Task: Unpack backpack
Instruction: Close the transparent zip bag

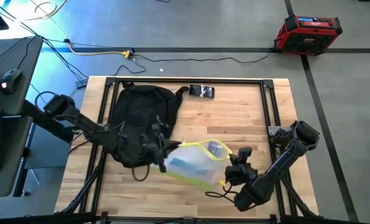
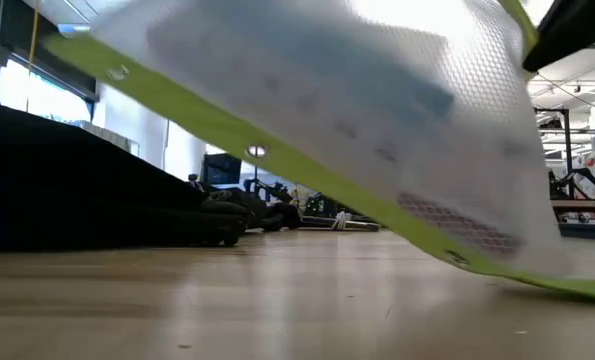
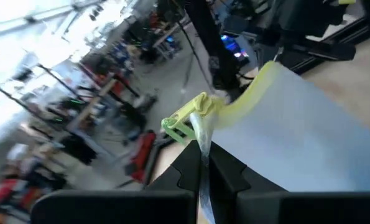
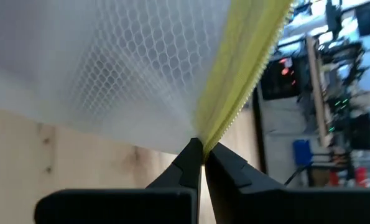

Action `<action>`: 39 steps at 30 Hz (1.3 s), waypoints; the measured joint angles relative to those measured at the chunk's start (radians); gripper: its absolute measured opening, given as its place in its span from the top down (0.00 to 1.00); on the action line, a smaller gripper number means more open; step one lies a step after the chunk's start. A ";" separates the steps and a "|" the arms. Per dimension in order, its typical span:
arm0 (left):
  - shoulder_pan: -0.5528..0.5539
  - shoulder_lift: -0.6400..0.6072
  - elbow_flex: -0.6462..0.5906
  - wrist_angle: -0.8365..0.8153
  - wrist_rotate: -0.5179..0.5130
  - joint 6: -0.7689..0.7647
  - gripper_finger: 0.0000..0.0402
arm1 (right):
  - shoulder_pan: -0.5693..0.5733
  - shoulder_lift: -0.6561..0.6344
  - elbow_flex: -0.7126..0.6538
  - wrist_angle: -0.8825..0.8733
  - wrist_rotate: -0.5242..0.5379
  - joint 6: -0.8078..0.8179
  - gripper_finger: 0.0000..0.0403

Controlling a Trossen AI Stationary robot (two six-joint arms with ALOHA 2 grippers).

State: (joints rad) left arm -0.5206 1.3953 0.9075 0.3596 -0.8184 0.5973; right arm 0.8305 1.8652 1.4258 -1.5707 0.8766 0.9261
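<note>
High view: left gripper (image 1: 161, 151) and right gripper (image 1: 229, 176) both pinch the yellow-trimmed mesh pouch (image 1: 194, 163) beside the backpack (image 1: 138, 121); no writing legible.

The left arm reaches in from the counter's (image 1: 247, 115) left side, its left gripper (image 1: 161, 151) near the counter's front middle, jaws pinched together on a thin edge of the mesh pouch (image 1: 194, 163). The right arm bends in from the counter's right front corner, and the right gripper (image 1: 229, 176) has its jaws clamped on the pouch's yellow trim.
</note>
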 joint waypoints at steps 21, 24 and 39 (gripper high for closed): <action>-0.170 -0.075 -0.293 0.289 -0.243 0.010 1.00 | -0.163 0.000 0.000 -0.001 0.294 -0.386 1.00; -0.170 -0.075 -0.343 0.292 -0.261 -0.101 1.00 | -0.154 0.000 0.000 0.000 0.294 -0.409 1.00; -0.208 -0.073 -0.344 0.737 -0.203 0.340 1.00 | -0.222 -0.001 0.000 -0.001 0.611 -0.671 1.00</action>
State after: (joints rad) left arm -0.7288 1.3220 0.5639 1.0969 -1.0216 0.9373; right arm 0.6090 1.8641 1.4254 -1.5718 1.4881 0.2553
